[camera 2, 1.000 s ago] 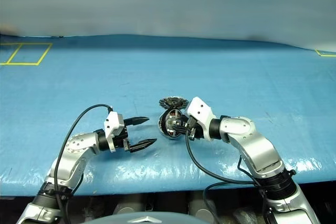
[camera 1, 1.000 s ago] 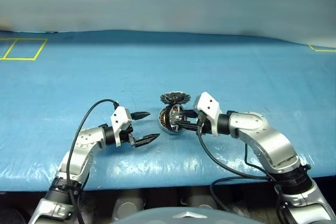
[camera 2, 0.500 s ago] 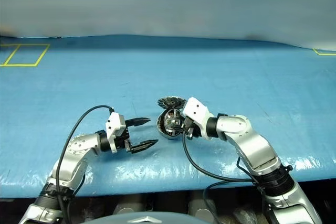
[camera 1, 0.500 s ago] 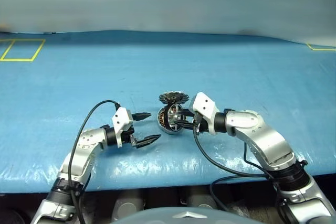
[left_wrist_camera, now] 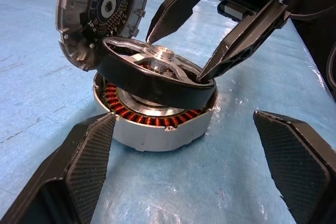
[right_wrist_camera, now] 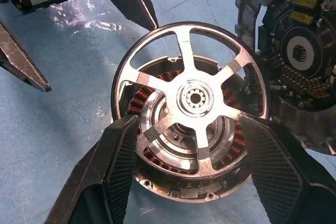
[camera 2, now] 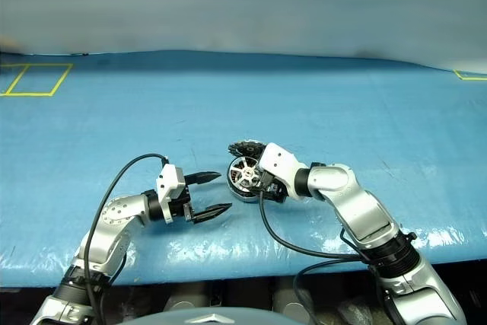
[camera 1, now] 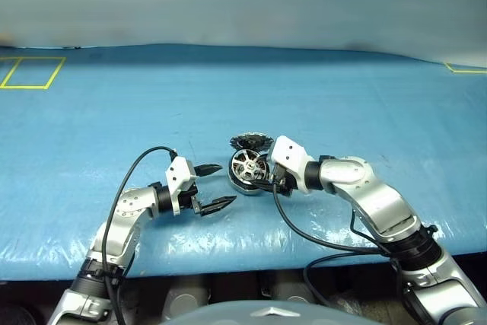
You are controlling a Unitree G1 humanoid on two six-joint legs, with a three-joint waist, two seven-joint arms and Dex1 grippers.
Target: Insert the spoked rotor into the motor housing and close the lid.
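On blue tarp [camera 1: 319,97] | yellow floor lines [camera 1: 30,72] beyond | left gripper [camera 1: 213,186] spread | right gripper [right_wrist_camera: 189,145] spread around spoked rotor [right_wrist_camera: 191,95]

The scene is evenly and brightly lit from above, and white glare is thrown off the wrinkled blue tarp [camera 1: 228,74] near its front edge. In the wrist views the spoked rotor [right_wrist_camera: 191,98] and lid [left_wrist_camera: 102,9] are rendered sharply with bright highlights on the metal. The far background of the head views is blurred.
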